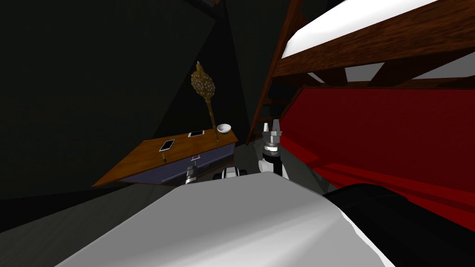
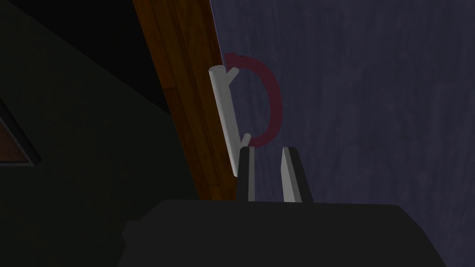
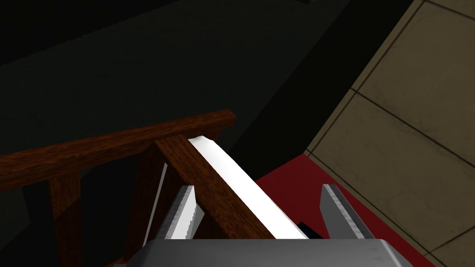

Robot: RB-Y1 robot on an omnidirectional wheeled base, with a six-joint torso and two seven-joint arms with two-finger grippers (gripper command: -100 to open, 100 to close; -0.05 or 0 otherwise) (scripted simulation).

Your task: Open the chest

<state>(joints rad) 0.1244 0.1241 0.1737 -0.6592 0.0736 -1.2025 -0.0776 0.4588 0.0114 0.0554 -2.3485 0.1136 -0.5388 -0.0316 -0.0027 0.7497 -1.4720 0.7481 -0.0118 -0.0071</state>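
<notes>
The chest point(image 1: 153, 160) is a low piece with a brown wooden top and a dark blue front point(image 2: 362, 116), standing ahead on my left. Its handle point(image 2: 225, 116) is a light grey bar near the front's upper edge, also small in the head view as the handle point(image 1: 195, 158); a dark red arc loops beside it. My left gripper point(image 2: 268, 149) is close to the blue front, its fingers partly open with a clear gap and nothing between them. One fingertip point(image 2: 246, 155) sits right next to the bar's end. My right gripper point(image 1: 272, 126) is raised and open beside the bed.
On the chest's top lie two flat white-faced devices point(image 1: 167, 145), a white bowl point(image 1: 224, 128) and a tall gold studded ornament point(image 1: 204, 85). A wooden bunk bed point(image 1: 371, 41) with white mattresses, a ladder point(image 1: 262, 111) and a red panel point(image 1: 385, 130) stands close on the right.
</notes>
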